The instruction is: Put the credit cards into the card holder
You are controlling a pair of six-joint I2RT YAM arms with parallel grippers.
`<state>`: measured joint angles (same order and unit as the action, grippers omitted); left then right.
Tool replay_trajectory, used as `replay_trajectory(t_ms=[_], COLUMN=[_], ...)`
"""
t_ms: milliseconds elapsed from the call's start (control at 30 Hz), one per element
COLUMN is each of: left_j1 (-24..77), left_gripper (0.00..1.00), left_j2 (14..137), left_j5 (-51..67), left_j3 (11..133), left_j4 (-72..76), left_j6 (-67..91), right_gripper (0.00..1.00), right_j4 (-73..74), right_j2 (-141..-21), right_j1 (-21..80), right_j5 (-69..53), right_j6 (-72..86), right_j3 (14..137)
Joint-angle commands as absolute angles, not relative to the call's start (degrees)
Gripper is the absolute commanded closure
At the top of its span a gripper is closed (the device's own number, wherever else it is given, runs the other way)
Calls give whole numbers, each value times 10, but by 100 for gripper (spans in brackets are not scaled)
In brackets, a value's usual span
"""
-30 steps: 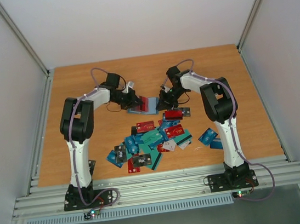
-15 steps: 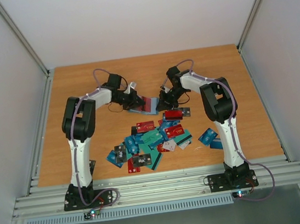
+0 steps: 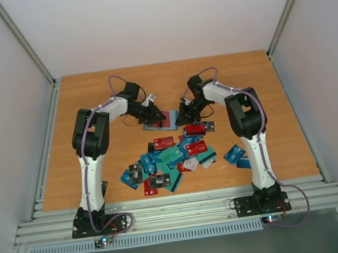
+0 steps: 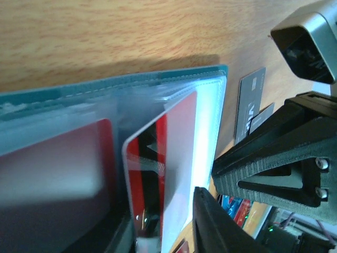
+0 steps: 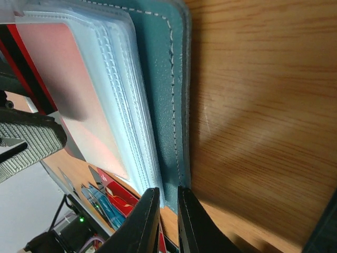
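The teal-blue card holder [image 3: 159, 124] lies open on the table between both arms, its clear sleeves [image 4: 208, 132] fanned. A red credit card [image 4: 150, 174] stands partly inside one sleeve. The jaws of my left gripper [image 4: 158, 224] stand slightly apart around that card's outer end, and a gap shows beside the right finger [image 4: 216, 226]. My right gripper [image 5: 167, 208] is shut on the edge of the holder's teal cover [image 5: 163, 79]. Another red card [image 5: 84, 95] shows through the top sleeve. Several loose credit cards [image 3: 173, 157] lie heaped nearer the arm bases.
A red and black card [image 3: 199, 127] lies just in front of the right gripper [image 3: 183, 117]. Two blue cards [image 3: 238, 155] sit apart to the right of the heap. Metal rails [image 3: 46, 142] run along the table's sides.
My left gripper has moved right and down toward the holder, carrying the red card into a sleeve, and its jaws have loosened. The holder lies flatter. The right arm has held still.
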<state>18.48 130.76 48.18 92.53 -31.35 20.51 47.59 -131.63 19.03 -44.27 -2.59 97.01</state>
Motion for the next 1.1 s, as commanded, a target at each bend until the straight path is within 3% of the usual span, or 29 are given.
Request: replay_trajectory(t_ms=[0, 167, 600, 733, 833, 1067], left_j1=[193, 196, 204, 206, 208, 225], left_gripper=[69, 51, 26, 7, 1, 1], left_j2=[1302, 1300, 1293, 1291, 1289, 1285], left_j5=[450, 393, 318, 301, 283, 203], left_j3=[952, 995, 1031, 1040, 1044, 1074], left_j4=[-391, -464, -532, -545, -554, -603], left_j6=[186, 163, 133, 128, 123, 98], right_gripper=[88, 88, 89, 88, 88, 88], right_j4=[463, 456, 439, 437, 435, 429], right_j2=[-1330, -1327, -1328, -1331, -1334, -1343], right_j1=[199, 199, 202, 206, 209, 217], right_j5=[-447, -448, -449, -450, -450, -453], right_j6=[-24, -16, -1, 9, 21, 32], right_j3=[970, 966, 967, 975, 981, 992])
